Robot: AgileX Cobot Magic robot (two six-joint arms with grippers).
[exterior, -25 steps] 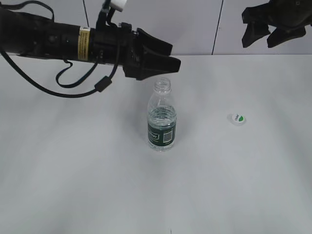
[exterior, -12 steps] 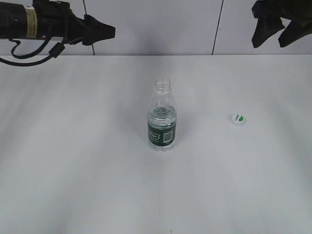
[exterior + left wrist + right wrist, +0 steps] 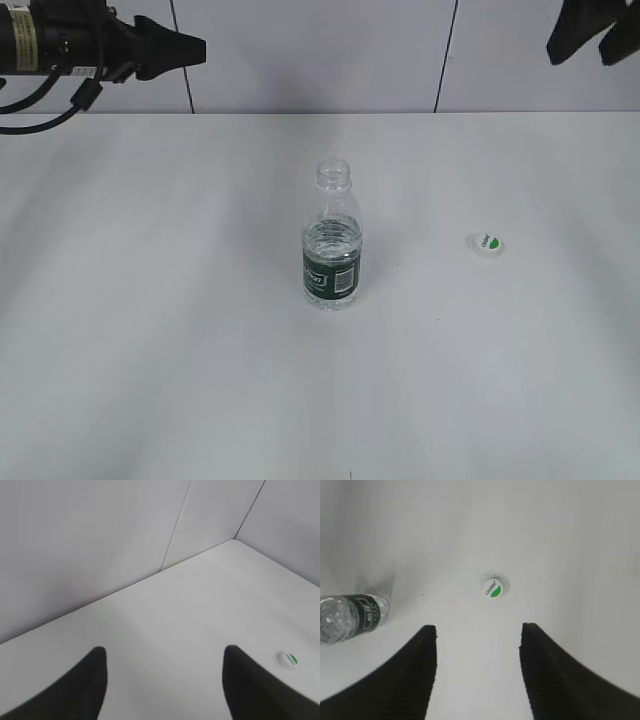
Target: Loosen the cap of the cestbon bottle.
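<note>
The cestbon bottle [image 3: 331, 245] stands upright at the middle of the white table, its neck bare and a dark green label round its lower half. The white cap [image 3: 486, 243] with its green mark lies on the table well to the bottle's right. High at the far left, my left gripper [image 3: 195, 47] is away from both. It stands open and empty in the left wrist view [image 3: 165, 650], with the cap [image 3: 288, 660] beyond its right finger. My right gripper [image 3: 582, 55] hangs at the top right, open [image 3: 478, 627] above the cap [image 3: 493, 588]; the bottle [image 3: 350, 617] shows at the left edge.
The table [image 3: 150, 330] is plain white and ends at a pale panelled wall [image 3: 320, 50] behind. A cable [image 3: 60, 110] loops under my left arm. The table's far corner [image 3: 234, 541] shows in the left wrist view.
My left arm has pulled back from just above the bottle's neck to the far upper left. My right gripper has risen up and to the right. Bottle and cap have not moved.
</note>
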